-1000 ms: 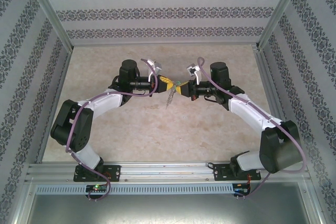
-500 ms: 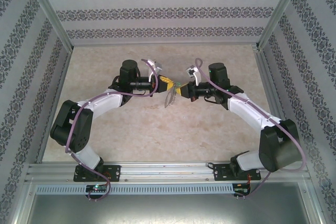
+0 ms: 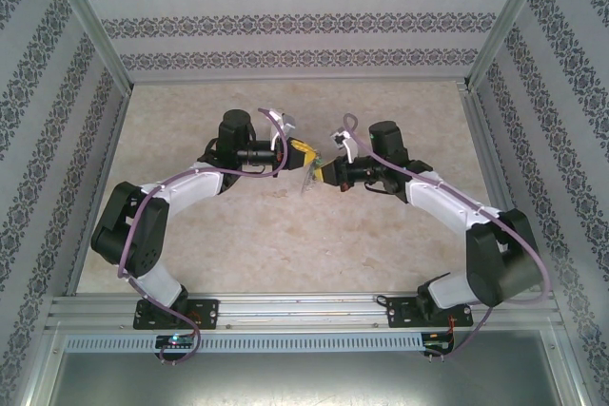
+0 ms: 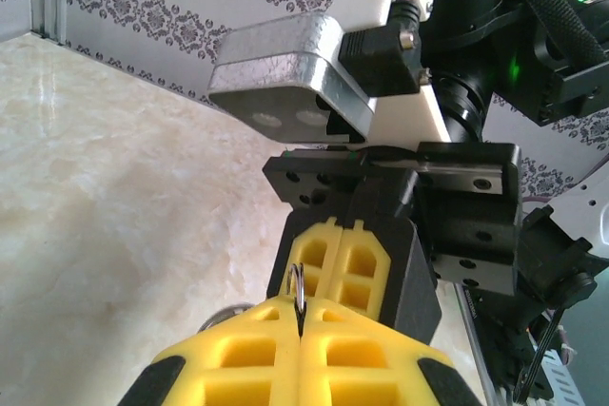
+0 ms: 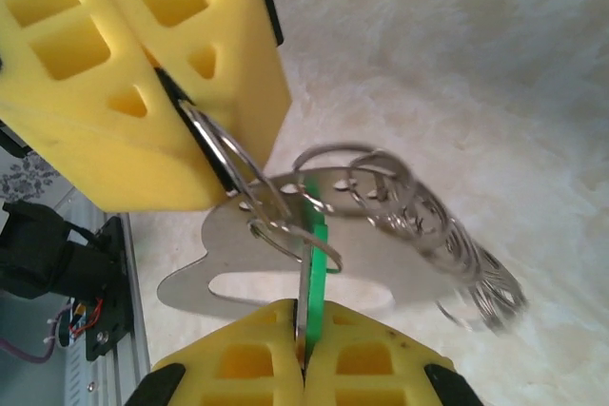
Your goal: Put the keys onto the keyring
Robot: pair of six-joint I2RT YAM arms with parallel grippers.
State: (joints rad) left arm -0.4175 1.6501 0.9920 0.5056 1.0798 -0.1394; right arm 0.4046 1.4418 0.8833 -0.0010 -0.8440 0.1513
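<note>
Now threading seems under way: left gripper pinches the keyring, right gripper clamps the keys, which next need sliding onto it.

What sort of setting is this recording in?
Probably a lab test cell, not a home: aluminium frame posts box in a marble-look tabletop, wallpapered panels stand as walls, and robot arms are bolted to a rail.

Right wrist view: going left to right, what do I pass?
Left gripper, yellow-fingered, shut on a thin wire ring → bright green plastic tag of the keys → row of small grey metal rings. The flat grey metal keyring plate spans the lot, so it's left out.
</note>
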